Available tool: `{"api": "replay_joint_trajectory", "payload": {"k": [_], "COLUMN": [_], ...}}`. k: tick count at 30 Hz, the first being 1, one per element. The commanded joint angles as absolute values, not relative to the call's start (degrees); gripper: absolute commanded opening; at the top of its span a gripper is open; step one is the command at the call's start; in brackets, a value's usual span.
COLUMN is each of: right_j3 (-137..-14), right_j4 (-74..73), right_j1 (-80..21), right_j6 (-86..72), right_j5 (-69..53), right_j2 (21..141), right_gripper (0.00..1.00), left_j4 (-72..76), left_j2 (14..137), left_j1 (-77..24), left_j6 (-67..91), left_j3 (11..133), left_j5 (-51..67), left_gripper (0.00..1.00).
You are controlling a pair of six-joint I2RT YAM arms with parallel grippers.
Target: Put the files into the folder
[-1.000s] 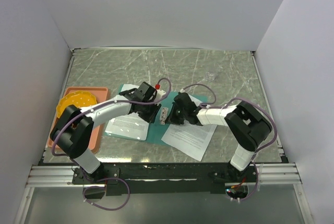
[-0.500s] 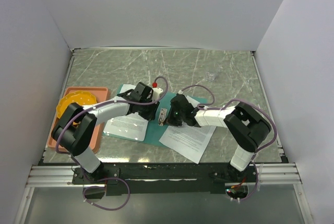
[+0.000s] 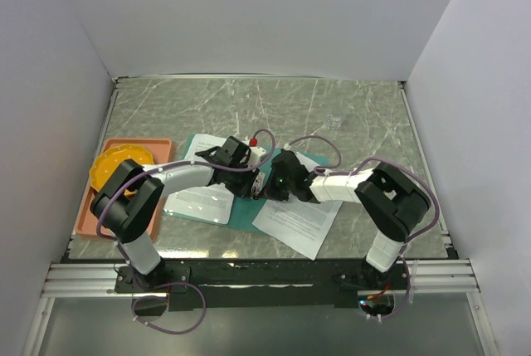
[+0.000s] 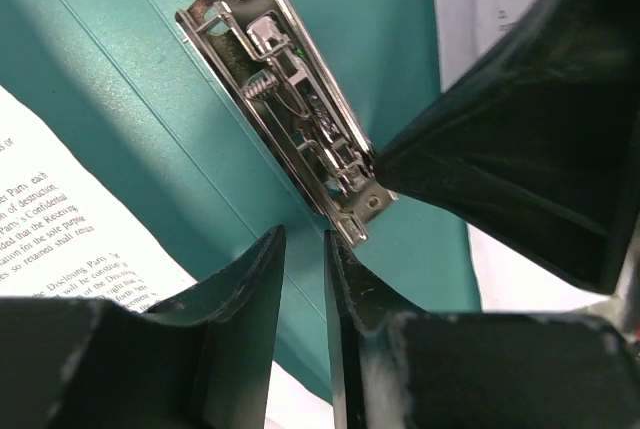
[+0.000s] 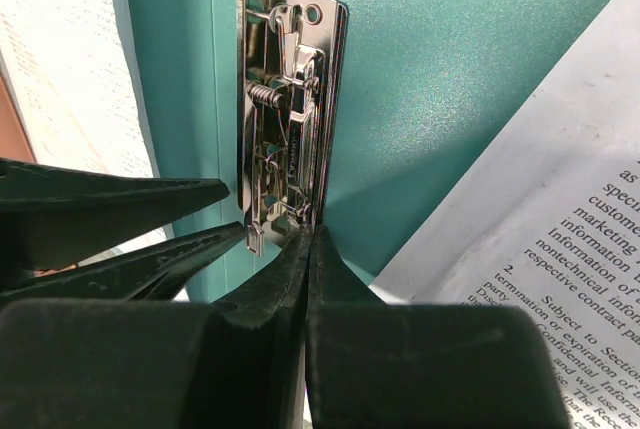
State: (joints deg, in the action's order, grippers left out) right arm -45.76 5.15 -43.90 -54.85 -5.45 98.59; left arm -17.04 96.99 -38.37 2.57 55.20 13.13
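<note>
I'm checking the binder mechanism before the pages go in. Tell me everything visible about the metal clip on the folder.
The metal clip is a long, shiny silver plate with a coiled spring, a lever and small holes at its ends. It lies flat along the spine of the teal folder. The right gripper, nearly closed, meets its near end; the left gripper sits just beside that end.
</note>
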Motion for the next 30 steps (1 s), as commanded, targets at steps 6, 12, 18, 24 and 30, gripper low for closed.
{"api": "replay_joint_trajectory", "payload": {"k": [6, 12, 18, 24, 30], "right_j3": [-40.70, -40.17, -39.90, -39.38, -38.76], "right_j4": [1.40, 1.93, 2.55, 2.90, 3.43], "right_j1": [-44.03, -43.68, -43.42, -43.42, -43.24], "right_j6": [-54.67, -54.49, -54.40, -54.40, -54.58], "right_j5": [-3.95, -4.31, -4.83, -5.27, -5.36], "right_j2": [101.51, 101.86, 102.57, 103.01, 103.18], "right_gripper": [0.00, 0.00, 0.00, 0.00, 0.00], "left_j4": [-15.47, -16.61, -16.87, -16.87, -16.96], "left_j2": [99.58, 97.74, 96.15, 93.96, 93.60], "left_j1": [-39.29, -39.37, -39.46, -39.46, -39.55], "left_j6": [3.08, 3.43, 3.34, 3.60, 3.86], "left_j3": [57.57, 58.88, 58.18, 57.48, 57.83], "left_j5": [13.01, 14.94, 15.99, 16.52, 17.05], "left_gripper": [0.29, 0.29, 0.29, 0.28, 0.28]}}
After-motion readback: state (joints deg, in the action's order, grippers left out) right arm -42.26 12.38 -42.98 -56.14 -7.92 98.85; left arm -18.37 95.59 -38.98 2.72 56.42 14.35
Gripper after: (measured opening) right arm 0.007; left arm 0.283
